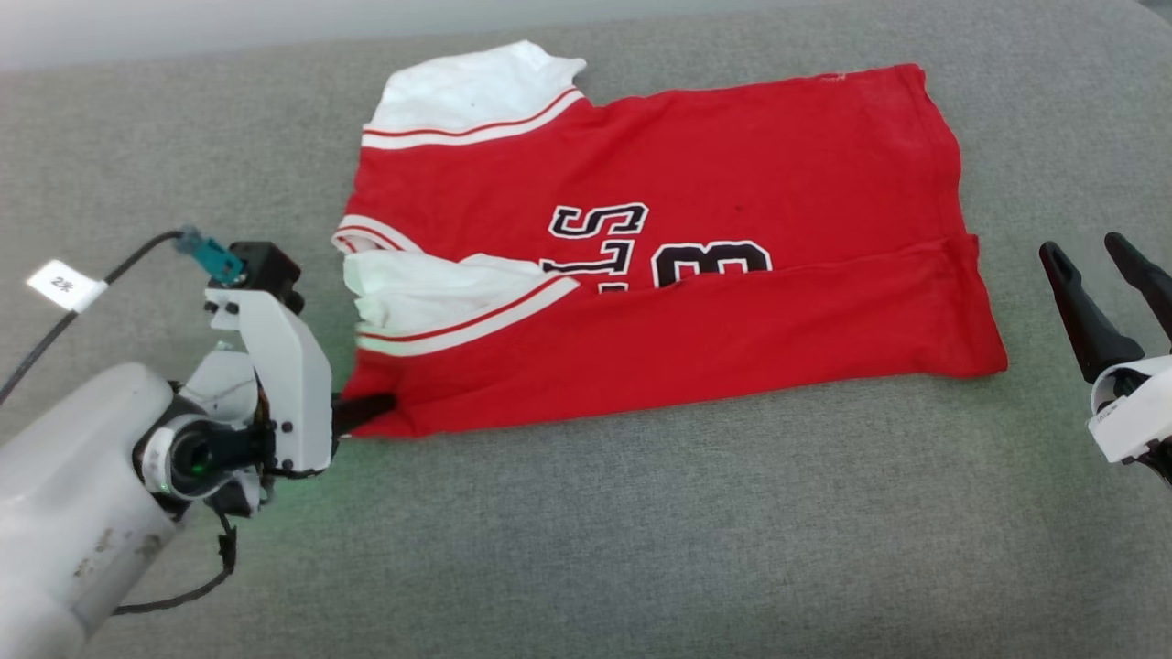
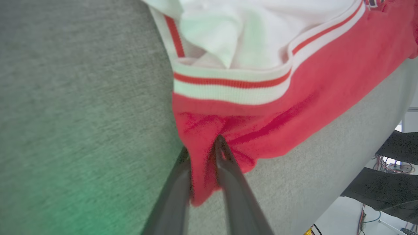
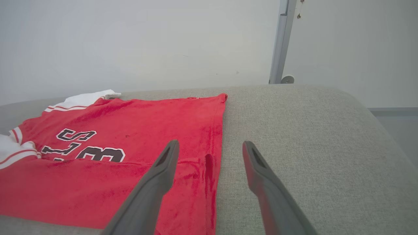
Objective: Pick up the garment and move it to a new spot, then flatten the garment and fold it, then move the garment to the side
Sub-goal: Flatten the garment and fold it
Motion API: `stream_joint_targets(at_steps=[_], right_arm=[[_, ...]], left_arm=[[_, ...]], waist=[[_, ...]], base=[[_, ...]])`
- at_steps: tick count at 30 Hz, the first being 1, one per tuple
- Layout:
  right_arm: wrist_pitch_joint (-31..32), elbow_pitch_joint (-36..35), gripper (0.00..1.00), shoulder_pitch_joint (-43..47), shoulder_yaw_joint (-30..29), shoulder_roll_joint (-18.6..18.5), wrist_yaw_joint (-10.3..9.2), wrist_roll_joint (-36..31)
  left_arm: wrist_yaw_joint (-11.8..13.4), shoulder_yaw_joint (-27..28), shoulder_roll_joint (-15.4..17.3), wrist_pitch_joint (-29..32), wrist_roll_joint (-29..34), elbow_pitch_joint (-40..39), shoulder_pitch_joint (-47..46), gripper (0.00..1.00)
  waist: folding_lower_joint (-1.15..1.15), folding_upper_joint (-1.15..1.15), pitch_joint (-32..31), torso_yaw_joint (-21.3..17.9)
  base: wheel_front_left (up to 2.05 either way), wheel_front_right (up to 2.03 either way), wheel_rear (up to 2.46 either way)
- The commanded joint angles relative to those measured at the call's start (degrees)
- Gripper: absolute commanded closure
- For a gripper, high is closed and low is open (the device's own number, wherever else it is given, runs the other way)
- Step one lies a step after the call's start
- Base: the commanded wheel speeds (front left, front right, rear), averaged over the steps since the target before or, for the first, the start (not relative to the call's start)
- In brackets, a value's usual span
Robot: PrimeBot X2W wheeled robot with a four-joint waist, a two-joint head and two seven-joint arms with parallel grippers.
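Two claws frame the garment (image 1: 732,156) in the head view. It lies partly folded on the grey padded surface (image 1: 586,549), its long axis running left to right, with the white sleeves toward the robot's left and the hem toward its right. The near long edge is turned up over the chest, cutting the lettering in half. The left claw (image 1: 364,408) meets the near-left corner, its dark tip disappearing into the red cloth. The right claw (image 1: 1086,249) stands spread and empty just off the hem end, apart from the fabric. In the left wrist view, the two fingers of the left claw (image 2: 202,147) are closing on that corner. A tongue of red cloth lies between them, and the striped trim (image 2: 228,83) and crumpled white sleeve (image 2: 248,32) lie just beyond. In the right wrist view, the right claw (image 3: 210,145) is wide open with nothing between its fingers. The hem edge of the garment (image 3: 147,120) runs directly ahead of the gap, one finger over red cloth and the other over bare grey surface (image 3: 310,130). My judgement is that the coming move turns on this pairing. The left arm is just closing on its corner, while the matching near-right corner lies ahead of and slightly to the left of the right claw, which is the nearer arm for it.
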Motion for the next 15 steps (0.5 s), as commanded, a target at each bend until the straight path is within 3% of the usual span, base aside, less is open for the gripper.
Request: stream_joint_targets(at_steps=[1, 7, 15], right_arm=[[0.2, 0.1, 0.0, 0.8, -0.2, 0.2, -0.09, -0.6], [7.5, 0.7, 0.0, -0.9, 3.1, -1.6, -0.09, -1.6], [28.4, 5.0, 0.0, -7.2, 10.4, -3.2, -0.09, -0.5]], left_arm=[[-0.7, -1.1, -2.0, 0.4, -0.7, 0.8, 2.4, 1.0], [-2.6, -0.8, -3.1, -0.5, -0.4, 1.8, 1.6, 1.0], [-3.9, -1.1, -4.9, -1.1, 0.8, 1.2, 0.0, 1.0]], waist=[[0.0, 0.0, 0.4, -0.6], [0.0, 0.0, 0.4, 0.1], [0.0, 0.0, 1.5, 2.3]], base=[[0.0, 0.0, 0.0], [0.0, 0.0, 0.0], [0.0, 0.0, 0.0]])
